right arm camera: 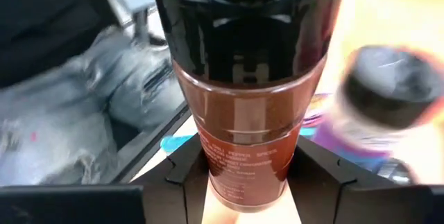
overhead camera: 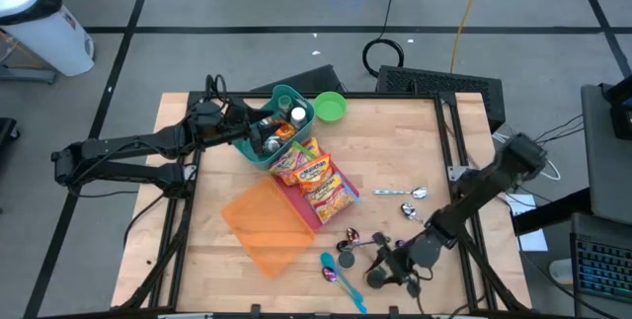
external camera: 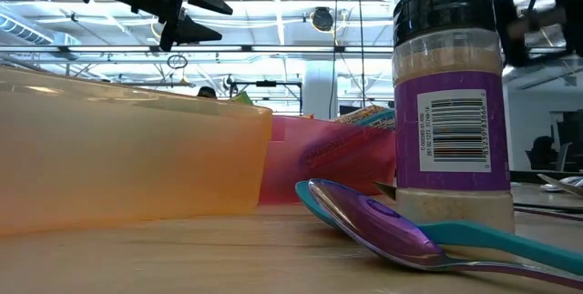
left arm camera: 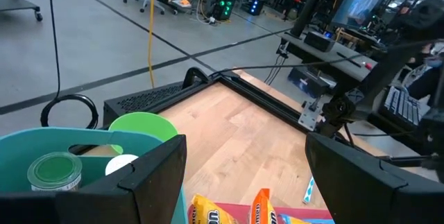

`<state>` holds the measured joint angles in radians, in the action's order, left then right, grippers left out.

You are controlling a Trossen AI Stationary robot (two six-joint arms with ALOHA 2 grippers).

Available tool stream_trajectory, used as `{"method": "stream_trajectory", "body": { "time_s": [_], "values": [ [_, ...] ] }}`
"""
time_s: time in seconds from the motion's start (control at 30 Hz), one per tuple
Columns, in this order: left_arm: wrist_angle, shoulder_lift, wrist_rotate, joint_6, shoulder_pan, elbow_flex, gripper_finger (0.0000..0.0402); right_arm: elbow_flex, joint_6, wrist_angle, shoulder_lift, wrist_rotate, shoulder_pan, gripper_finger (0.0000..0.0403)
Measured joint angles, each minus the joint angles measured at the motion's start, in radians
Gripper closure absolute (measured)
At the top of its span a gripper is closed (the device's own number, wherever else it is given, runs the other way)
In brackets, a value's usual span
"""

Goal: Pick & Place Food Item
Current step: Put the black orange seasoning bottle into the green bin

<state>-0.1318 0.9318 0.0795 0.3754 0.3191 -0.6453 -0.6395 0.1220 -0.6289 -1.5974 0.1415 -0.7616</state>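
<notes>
A spice jar with brown contents and a black lid [right arm camera: 243,78] stands upright between the fingers of my right gripper [right arm camera: 243,186], near the table's front edge [overhead camera: 380,276]. Beside it a second jar with a purple label [external camera: 451,103] stands on its base on the table. My left gripper [left arm camera: 246,172] hangs open above the teal basket [overhead camera: 286,114] at the far left, touching nothing. My right gripper pinches the brown jar's lower body [right arm camera: 243,175] between its two fingers, one on each side. The fingers come nearly level from the table's right side, slanting a little down. The jar stays upright, lid up; its base is in view.
The teal basket holds small jars, with a green bowl [overhead camera: 330,107] beside it. Snack packets [overhead camera: 314,176] lie in a pink tray next to an orange container [overhead camera: 265,218]. Teal and purple spoons [external camera: 401,235] and metal spoons [overhead camera: 405,194] lie around the jars.
</notes>
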Motion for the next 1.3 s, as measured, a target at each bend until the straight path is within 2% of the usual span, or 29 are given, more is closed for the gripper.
{"method": "stream_trajectory", "body": {
  "time_s": [0.1,0.2,0.27,0.33,0.43,0.57,0.67,0.8,0.93,1.1,1.3],
  "values": [
    [0.0,0.0,-0.029,0.028,0.0,0.0,0.0105,0.0,0.068,0.108,0.129,0.081,0.009,0.0256],
    [0.012,0.018,-0.143,0.057,0.0,-0.015,0.0105,0.0,0.101,0.203,0.257,0.152,0.05,0.0249],
    [0.084,0.053,-0.212,0.064,-0.001,-0.066,0.0105,0.0,0.078,0.259,0.329,0.173,0.094,0.0248],
    [0.207,0.113,-0.238,0.034,-0.009,-0.159,0.0105,0.0,0.035,0.289,0.381,0.159,0.159,0.0251],
    [0.408,0.239,-0.233,-0.067,-0.034,-0.327,0.0105,0.0,-0.007,0.295,0.422,0.063,0.3,0.0258],
    [0.558,0.407,-0.258,-0.181,-0.075,-0.546,0.0105,0.0,-0.015,0.3,0.413,-0.039,0.492,0.0255],
    [0.607,0.509,-0.276,-0.24,-0.108,-0.678,0.0105,0.0,-0.019,0.294,0.379,-0.041,0.598,0.025],
    [0.631,0.608,-0.281,-0.291,-0.156,-0.794,0.0105,0.0,-0.022,0.236,0.314,-0.043,0.679,0.0256],
    [0.628,0.663,-0.281,-0.347,-0.202,-0.845,0.0105,0.0,-0.022,0.189,0.261,-0.049,0.712,0.0256],
    [0.589,0.72,-0.276,-0.368,-0.255,-0.852,0.0105,0.0,-0.024,0.183,0.231,-0.068,0.716,0.025],
    [0.569,0.773,-0.167,-0.376,-0.294,-0.852,0.0105,0.0,-0.03,0.151,0.225,-0.067,0.716,0.0252]
  ]
}}
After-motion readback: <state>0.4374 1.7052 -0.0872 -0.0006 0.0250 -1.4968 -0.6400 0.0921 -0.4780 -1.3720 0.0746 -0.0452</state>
